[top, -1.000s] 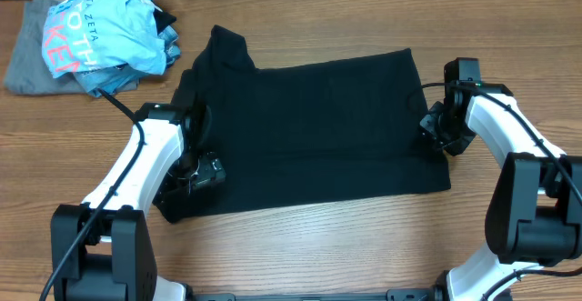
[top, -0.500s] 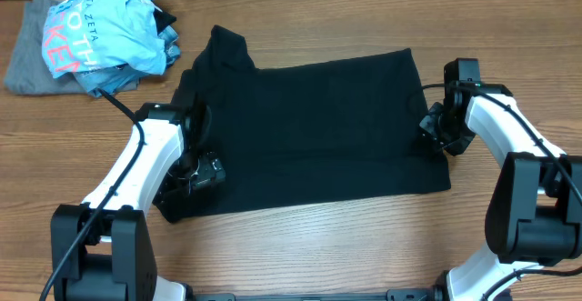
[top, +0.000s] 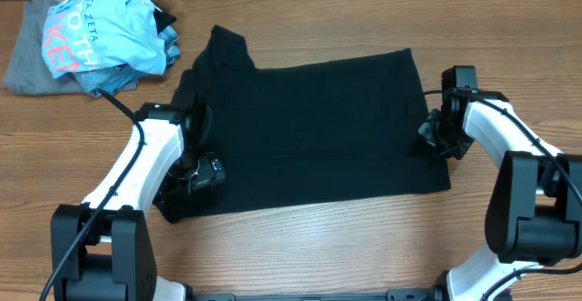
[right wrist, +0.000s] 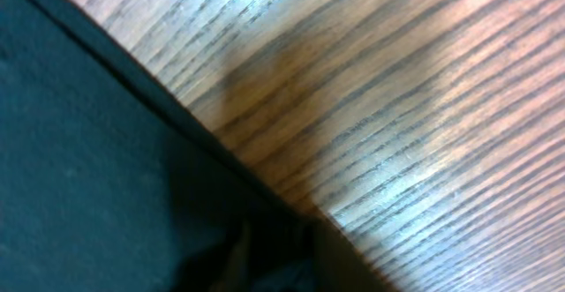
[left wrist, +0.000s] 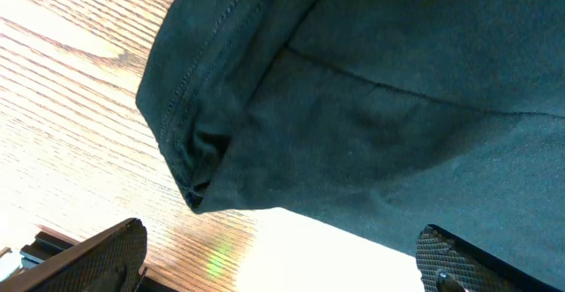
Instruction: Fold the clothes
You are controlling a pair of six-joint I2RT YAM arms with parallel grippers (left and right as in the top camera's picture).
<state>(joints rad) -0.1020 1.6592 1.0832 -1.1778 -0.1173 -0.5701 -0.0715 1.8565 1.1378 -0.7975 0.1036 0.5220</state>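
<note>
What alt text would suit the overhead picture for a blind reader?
A black T-shirt lies spread on a wooden table, the left gripper and right gripper at its opposite side edges. A bunched light blue shirt lies on a grey garment at top left.

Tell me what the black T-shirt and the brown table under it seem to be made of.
Black short-sleeved T-shirt: soft knit fabric, probably cotton, matte; stitched hem and limp folds show it. Brown table: wood or wood-look laminate, I cannot tell which, slightly glossy; grain lines and pale glare.

T-shirt on table, shirt pile behind-left, left tool and right tool at its ends
</note>
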